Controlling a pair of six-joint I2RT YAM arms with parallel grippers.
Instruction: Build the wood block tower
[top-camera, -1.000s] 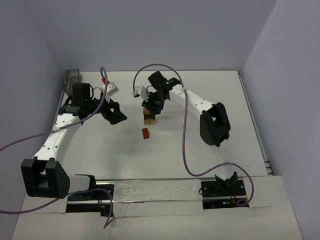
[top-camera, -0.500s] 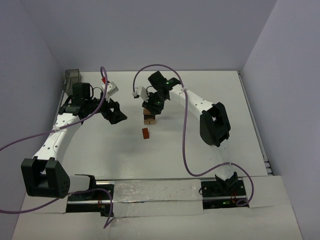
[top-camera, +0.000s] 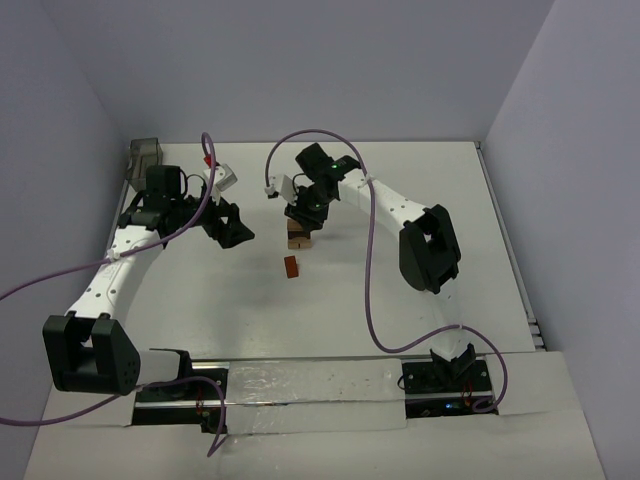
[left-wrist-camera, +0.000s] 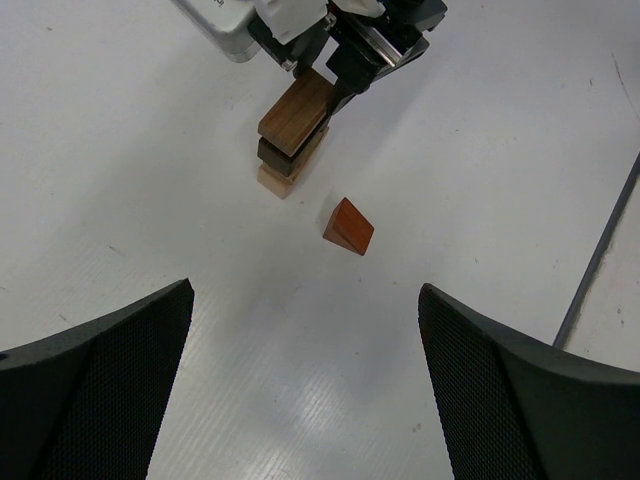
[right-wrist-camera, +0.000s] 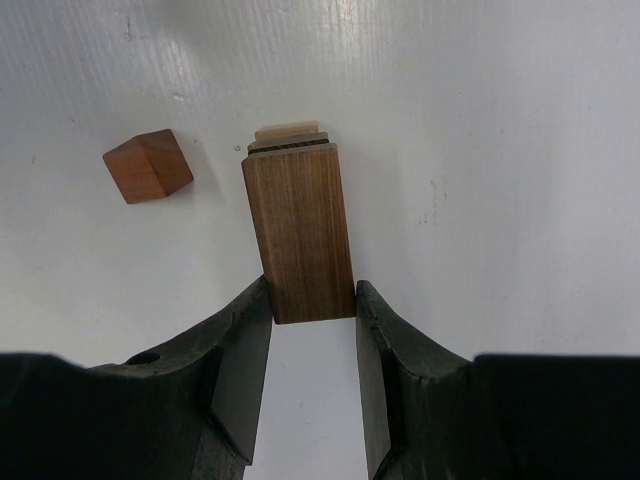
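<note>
A small tower (top-camera: 296, 237) stands mid-table: a light tan block (right-wrist-camera: 287, 130) at the bottom, a dark piece in the middle and a long brown block (right-wrist-camera: 300, 230) on top. My right gripper (right-wrist-camera: 312, 300) is shut on the far end of the brown block, which lies on the stack (left-wrist-camera: 292, 130). A reddish-brown wedge (top-camera: 291, 266) lies on the table just in front of the tower; it also shows in the left wrist view (left-wrist-camera: 349, 226) and the right wrist view (right-wrist-camera: 147, 165). My left gripper (left-wrist-camera: 305, 290) is open and empty, left of the tower (top-camera: 232, 230).
A grey translucent container (top-camera: 146, 152) stands at the far left corner. A small white camera mount sits on the left gripper. Purple cables loop over both arms. The table's right edge (left-wrist-camera: 600, 250) shows as a dark strip.
The right gripper has stayed still over the tower. The blocks, the wedge and the left arm have not moved.
</note>
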